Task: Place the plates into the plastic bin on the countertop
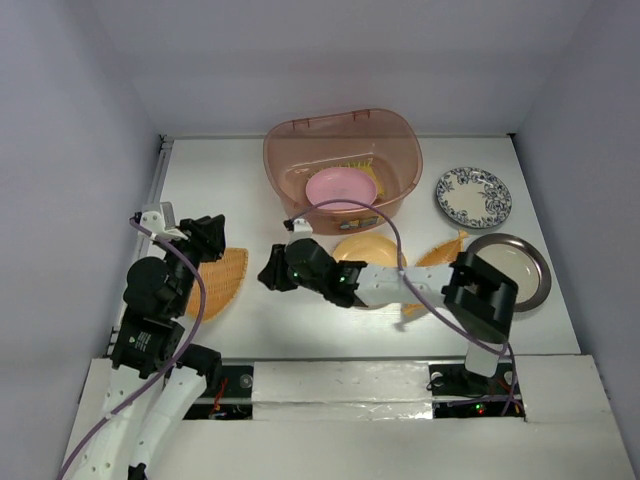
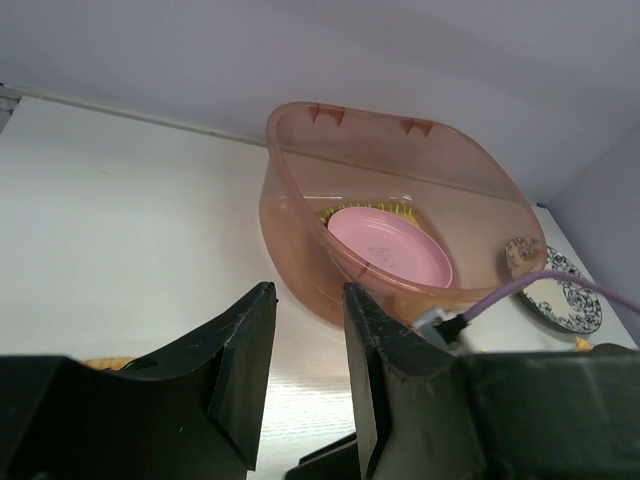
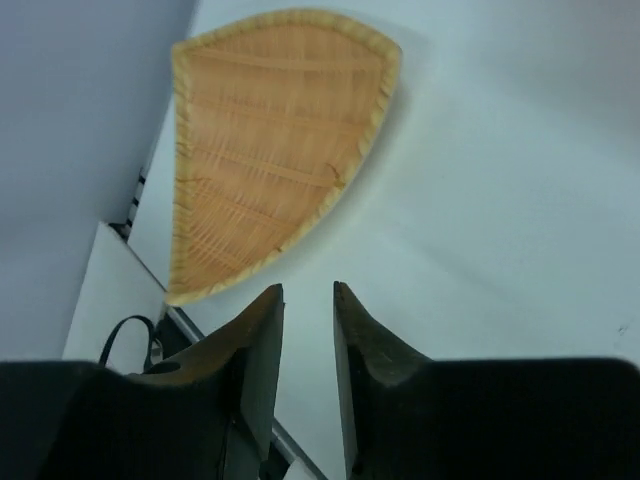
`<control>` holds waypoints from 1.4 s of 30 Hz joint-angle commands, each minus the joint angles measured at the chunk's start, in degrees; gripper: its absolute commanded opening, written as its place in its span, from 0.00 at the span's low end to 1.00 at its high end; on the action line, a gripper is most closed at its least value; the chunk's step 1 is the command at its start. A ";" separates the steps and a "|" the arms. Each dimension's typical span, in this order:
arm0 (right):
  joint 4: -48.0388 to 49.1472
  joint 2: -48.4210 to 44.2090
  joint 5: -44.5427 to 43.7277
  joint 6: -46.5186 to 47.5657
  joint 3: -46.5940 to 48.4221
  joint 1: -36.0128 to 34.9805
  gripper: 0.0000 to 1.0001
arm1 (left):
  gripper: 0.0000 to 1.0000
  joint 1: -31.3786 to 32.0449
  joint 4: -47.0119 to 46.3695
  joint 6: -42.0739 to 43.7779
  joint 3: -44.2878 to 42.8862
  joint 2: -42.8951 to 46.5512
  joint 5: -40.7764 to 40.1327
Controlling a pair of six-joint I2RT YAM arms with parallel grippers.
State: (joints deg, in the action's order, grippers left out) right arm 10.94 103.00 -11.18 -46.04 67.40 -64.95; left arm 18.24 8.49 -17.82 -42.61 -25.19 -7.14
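Note:
The plastic bin (image 1: 340,165) stands at the back centre of the countertop (image 1: 225,180), with the pink plate (image 1: 340,188) in it. A leaf-shaped plate (image 1: 222,282) lies at the left. My left gripper (image 1: 212,238) hovers over its far end, open and empty, and faces the bin (image 2: 300,230) and pink plate (image 2: 390,245). My right gripper (image 1: 272,272) reaches left across the middle, open and empty, just right of that leaf plate (image 3: 270,140). The yellow-orange plate (image 1: 365,250) and the second leaf plate (image 1: 440,255) lie partly under the right arm.
The blue-and-white floral plate (image 1: 472,196) and the metal-rimmed plate (image 1: 515,265) lie at the right. A yellow ribbed edge (image 2: 372,208) shows behind the pink plate in the bin. Pale walls bound the left, back and right. A purple cable (image 1: 400,250) arcs over the right arm.

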 commanded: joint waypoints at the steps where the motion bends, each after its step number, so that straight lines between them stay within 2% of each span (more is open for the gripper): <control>1: 8.57 5.07 -2.27 -9.22 3.17 0.00 0.50 | 0.30 -0.31 -2.25 0.16 0.07 1.11 0.10; 3: 9.53 8.25 -1.48 -11.25 4.40 0.00 0.59 | 0.30 0.22 -2.25 0.07 0.16 1.37 0.19; 5: 10.59 12.63 -0.95 -14.32 6.24 0.00 0.65 | 0.30 0.22 -2.34 0.16 0.16 1.63 0.37; 13: 13.40 21.88 0.28 -17.94 12.40 0.00 0.65 | 0.30 1.79 -2.34 0.16 0.25 2.07 0.37; 19: 13.23 28.12 3.00 -19.96 18.37 0.00 0.59 | 0.30 2.41 -2.25 0.33 0.07 2.16 0.11; 23: 13.05 29.54 3.09 -20.23 20.05 0.00 0.44 | 0.30 2.94 -2.16 0.33 0.07 1.99 -0.16; 24: 13.32 29.36 3.09 -20.14 19.88 0.00 0.28 | 0.30 2.94 -2.16 0.42 0.07 1.90 -0.16; 25: 14.19 28.23 3.27 -19.79 19.10 0.00 0.17 | 0.30 2.94 -2.16 0.42 0.07 1.81 -0.25; 26: 14.89 27.26 3.27 -19.44 18.39 0.00 0.17 | 0.30 2.94 -2.08 0.42 0.07 1.99 -0.25; 27: 15.60 26.12 2.66 -18.83 17.69 0.00 0.07 | 0.30 2.94 -1.99 0.42 -0.02 1.99 -0.33; 29: 16.74 23.23 1.17 -16.47 16.28 0.00 0.00 | 0.30 2.94 -1.90 0.42 -0.10 1.90 -0.68; 36: 16.30 7.06 -8.94 -3.98 12.59 1.83 0.00 | 0.26 2.94 -0.58 -0.19 -0.81 4.36 -6.57; 42: 14.91 -7.89 -5.53 0.16 5.56 14.74 0.00 | 0.27 2.94 -1.28 -0.20 -0.28 5.15 -6.40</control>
State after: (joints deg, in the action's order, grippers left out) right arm 20.01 101.97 -14.37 -49.69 73.97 -57.23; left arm 20.91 9.26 -18.06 -42.61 -20.29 -12.86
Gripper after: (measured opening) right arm 0.152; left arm 0.270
